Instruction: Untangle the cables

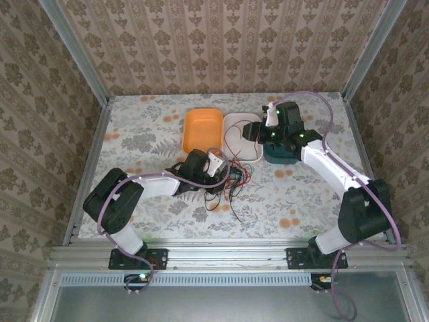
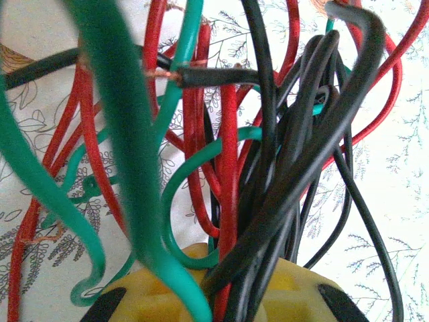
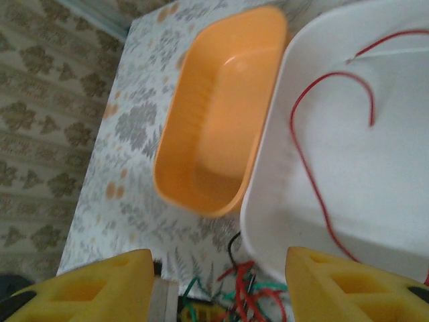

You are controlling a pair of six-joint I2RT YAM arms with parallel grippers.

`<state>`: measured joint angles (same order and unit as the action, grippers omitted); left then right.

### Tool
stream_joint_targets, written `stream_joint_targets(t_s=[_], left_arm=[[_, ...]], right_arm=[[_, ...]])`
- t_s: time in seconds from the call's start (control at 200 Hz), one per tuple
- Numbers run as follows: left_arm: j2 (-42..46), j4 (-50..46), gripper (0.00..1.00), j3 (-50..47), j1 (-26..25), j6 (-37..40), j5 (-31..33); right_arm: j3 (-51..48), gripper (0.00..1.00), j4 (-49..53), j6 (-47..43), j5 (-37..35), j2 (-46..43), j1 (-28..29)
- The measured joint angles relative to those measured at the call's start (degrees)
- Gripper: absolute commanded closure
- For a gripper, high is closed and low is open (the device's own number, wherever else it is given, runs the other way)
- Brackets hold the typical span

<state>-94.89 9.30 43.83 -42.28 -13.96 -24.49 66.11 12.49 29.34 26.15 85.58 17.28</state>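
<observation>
The cables are a tangle of thin red, black and green wires on the flowered table in front of the trays. My left gripper is at the tangle's left side. In the left wrist view its yellow fingers are shut on a bundle of red, black and green cables that rise between them. My right gripper hangs over the white tray. It is open, its yellow fingers wide apart with nothing between them. Two red cables lie inside the white tray.
An orange tray stands left of the white one and touches it. A dark teal tray sits under the right arm. Patterned walls and metal rails enclose the table on three sides.
</observation>
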Motion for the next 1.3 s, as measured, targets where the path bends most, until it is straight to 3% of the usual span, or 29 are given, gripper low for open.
stream_joint_targets(t_s=[0.27, 0.605, 0.69, 0.735, 0.775, 0.875, 1.05, 1.295], left_arm=[[-1.29, 0.17, 1.00, 0.04, -0.07, 0.02, -0.42], [-1.51, 0.15, 1.00, 0.07, -0.87, 0.04, -0.13], [-1.51, 0.17, 1.00, 0.07, -0.92, 0.04, 0.04], [-1.51, 0.15, 1.00, 0.07, -0.96, 0.07, 0.09], [-1.51, 0.17, 1.00, 0.07, -1.05, 0.07, 0.26], [-1.51, 0.15, 1.00, 0.07, -1.25, 0.09, 0.33], [-1.73, 0.17, 0.85, 0.07, -1.25, 0.26, 0.46], [-2.51, 0.35, 0.84, 0.07, -1.14, 0.48, 0.28]], right_arm=[[-1.57, 0.44, 3.67, -2.89, 3.65, 1.38, 4.39], [-0.24, 0.46, 7.50, -4.76, 4.24, 6.14, 4.94], [-0.24, 0.53, 8.04, -5.25, 4.11, 6.14, 5.05], [-0.24, 0.63, 8.24, -5.77, 4.09, 6.14, 5.09], [-0.24, 0.78, 8.68, -5.66, 4.07, 6.16, 5.18], [-0.24, 0.97, 9.51, -6.29, 4.04, 6.19, 5.29], [1.09, 1.00, 11.15, -6.69, 2.10, 5.84, 5.29], [6.16, 1.00, 11.23, -6.67, -8.52, -4.87, 5.22]])
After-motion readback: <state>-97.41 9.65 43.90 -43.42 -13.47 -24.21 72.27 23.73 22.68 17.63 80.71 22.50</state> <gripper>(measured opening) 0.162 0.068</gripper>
